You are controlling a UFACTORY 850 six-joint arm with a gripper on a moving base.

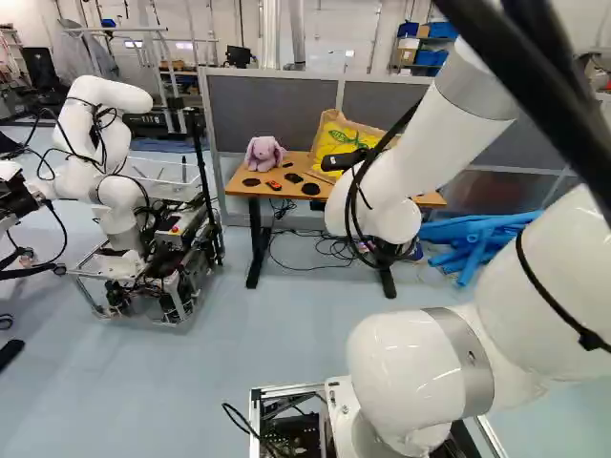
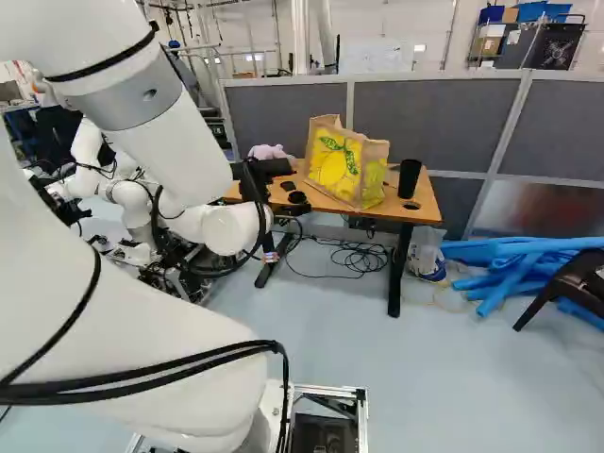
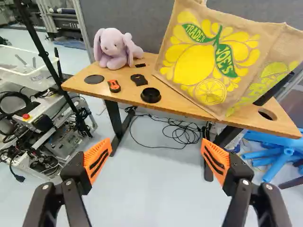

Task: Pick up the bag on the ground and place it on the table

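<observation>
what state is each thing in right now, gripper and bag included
gripper: open, nothing between its fingers
bag: standing on the table, not held
plush rabbit: sitting up on the table
black cup: upright on the table
black cable: loosely looped on the floor
blue tubes: piled on the floor

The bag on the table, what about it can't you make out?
Inside of the bag: hidden behind its own panels, all views.
Far side: turned away, all views.
Upper edge, wrist view: partly cut off by the picture's edge.
Lower part, left base view: partly covered by the arm.
</observation>
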